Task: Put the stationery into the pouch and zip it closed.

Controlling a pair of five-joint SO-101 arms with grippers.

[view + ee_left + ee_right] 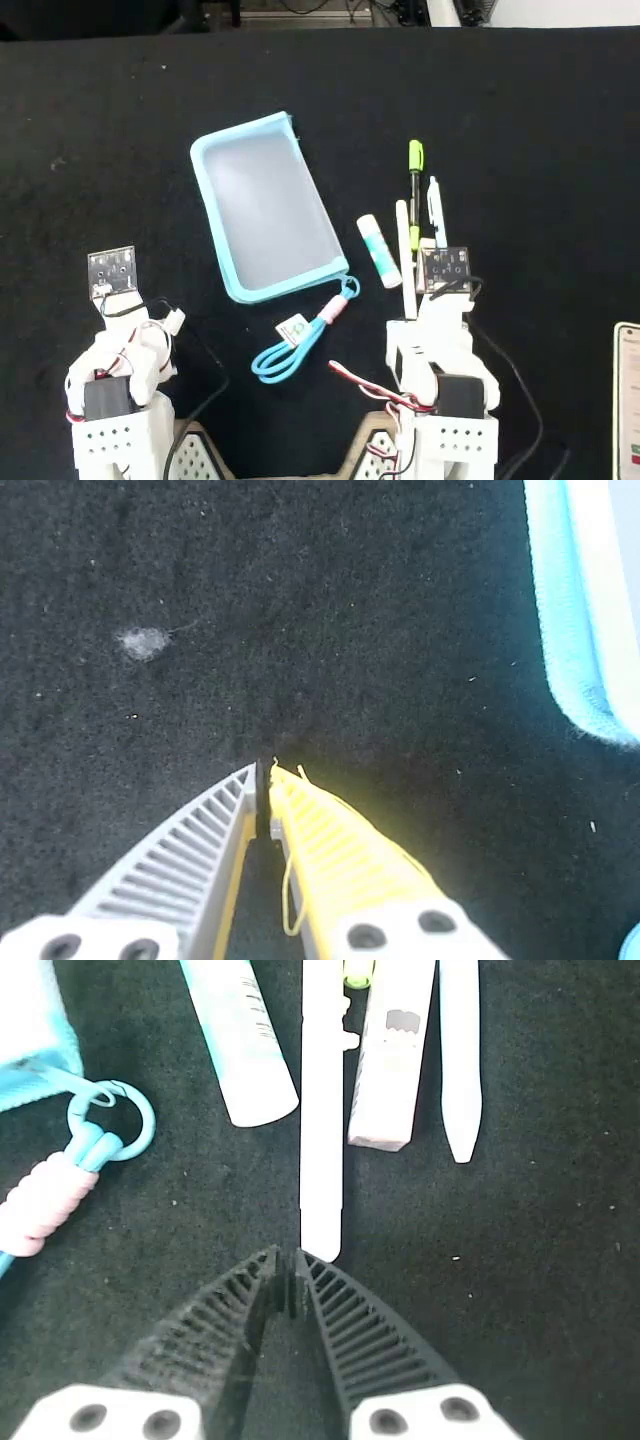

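A light blue pouch (pixel 265 207) with a translucent face lies on the black table, its blue and pink wrist strap (pixel 300 340) trailing toward the arms. To its right lie a glue stick (pixel 379 250), a thin white stick (pixel 406 258), a green-capped pen (pixel 415 190) and a white pen (pixel 436 212). In the right wrist view the white stick (pixel 321 1110) ends just ahead of my right gripper (pixel 289 1257), which is shut and empty; the glue stick (pixel 240 1038), an eraser-like white block (pixel 392 1055) and the white pen (pixel 459 1060) lie beside it. My left gripper (pixel 265 772) is shut over bare table, with the pouch's edge (pixel 570 610) off to one side.
A phone lies at the table's right edge. The strap's ring (pixel 112 1120) and pink cord (pixel 45 1200) lie close to the right gripper. Both arm bases stand at the table's near edge.
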